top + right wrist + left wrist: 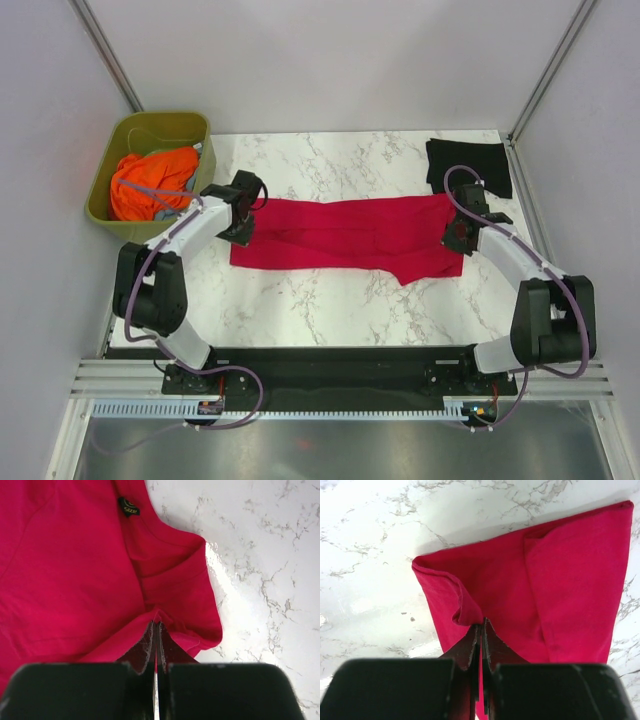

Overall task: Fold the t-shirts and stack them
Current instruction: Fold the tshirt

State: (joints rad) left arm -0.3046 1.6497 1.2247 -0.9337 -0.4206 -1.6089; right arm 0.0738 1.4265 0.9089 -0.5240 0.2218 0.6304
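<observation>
The left gripper (242, 226) and right gripper (458, 236) each pinch one end of the red t-shirt (345, 235), a long folded band across the table (330, 300). The black t-shirt (470, 166) lies far right, seemingly folded. More folds and stacking are left.

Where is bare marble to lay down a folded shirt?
Free: the wide strip between the red t-shirt and the near edge; the narrower strip behind it, between tub and black t-shirt. Crowded: the middle, the back right corner.
</observation>
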